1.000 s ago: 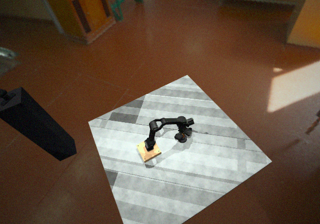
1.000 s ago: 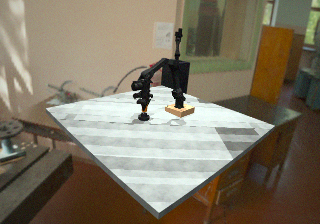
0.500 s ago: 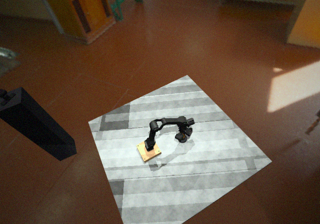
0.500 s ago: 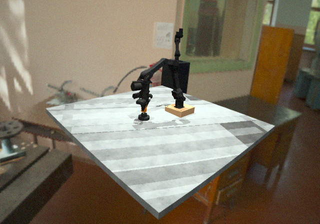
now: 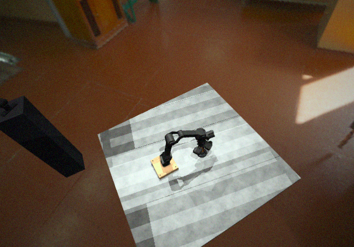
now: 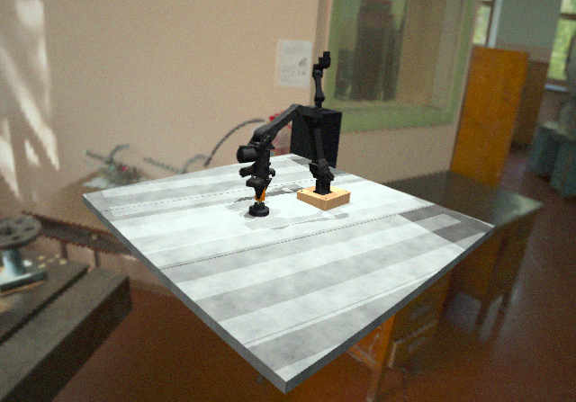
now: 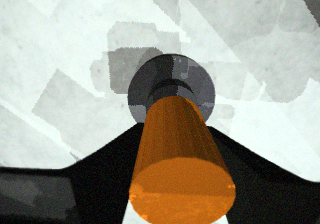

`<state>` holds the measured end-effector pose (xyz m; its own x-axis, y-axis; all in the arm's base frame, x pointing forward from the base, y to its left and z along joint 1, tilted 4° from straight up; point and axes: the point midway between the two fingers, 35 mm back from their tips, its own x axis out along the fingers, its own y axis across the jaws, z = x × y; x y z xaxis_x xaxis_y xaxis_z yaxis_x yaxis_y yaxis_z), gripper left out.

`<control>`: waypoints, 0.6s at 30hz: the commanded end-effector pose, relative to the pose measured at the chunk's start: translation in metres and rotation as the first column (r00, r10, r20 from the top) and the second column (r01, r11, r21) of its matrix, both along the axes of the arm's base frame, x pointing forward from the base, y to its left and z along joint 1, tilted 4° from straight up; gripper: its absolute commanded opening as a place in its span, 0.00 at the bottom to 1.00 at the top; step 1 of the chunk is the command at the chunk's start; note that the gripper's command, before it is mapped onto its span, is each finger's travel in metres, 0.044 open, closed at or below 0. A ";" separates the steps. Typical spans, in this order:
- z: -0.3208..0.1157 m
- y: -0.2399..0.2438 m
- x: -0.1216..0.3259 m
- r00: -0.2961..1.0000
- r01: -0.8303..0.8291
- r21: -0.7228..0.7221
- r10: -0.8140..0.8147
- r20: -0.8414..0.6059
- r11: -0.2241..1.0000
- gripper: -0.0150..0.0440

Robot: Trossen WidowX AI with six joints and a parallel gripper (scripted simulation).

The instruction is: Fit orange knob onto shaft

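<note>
With its fingers closed on the knob (image 5: 203, 150) (image 6: 262, 195) (image 7: 177, 149), the gripper (image 5: 202, 150) (image 6: 259, 195) (image 7: 174, 130) points down over the pedestal (image 5: 201, 154) (image 6: 258, 210) (image 7: 200, 79). From my wrist view, the fingers flank the knob at 3 and 9 o'clock; its broad orange end is nearest the camera, towards 6 o'clock. The pedestal's dark disc shows beyond the far end. In the exterior view the knob stands roughly upright, a small gap under it, not seated on the disc. Knob's hole hidden from me; alignment of the flats, cannot tell.

Further out, top view: the arm (image 5: 187, 133) (image 6: 283, 120) arches back to its wooden base (image 5: 160, 174) (image 6: 335, 200), between 8 and 9 o'clock from the pedestal. All of it stands on the grey-striped table (image 5: 228, 204) (image 6: 279, 305) (image 7: 50, 34). Off the table at 9 o'clock I note a black pillar (image 5: 42, 141); at 11, an orange cabinet (image 5: 99, 12). Sunlight (image 5: 326, 95) lies on the floor (image 5: 186, 53) at 2 o'clock.
</note>
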<state>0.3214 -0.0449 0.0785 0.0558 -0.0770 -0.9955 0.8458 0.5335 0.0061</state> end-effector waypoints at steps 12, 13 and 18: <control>0.003 0.000 0.001 0.980 0.199 0.012 -0.199 0.012 0.980 0.25; 0.002 0.000 0.002 0.978 0.209 0.012 -0.209 0.013 0.978 0.25; 0.002 -0.001 0.005 0.978 0.209 0.012 -0.209 0.013 0.978 0.25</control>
<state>0.3226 -0.0450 0.0791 0.0465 -0.0761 -0.9960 0.9318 0.3625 0.0158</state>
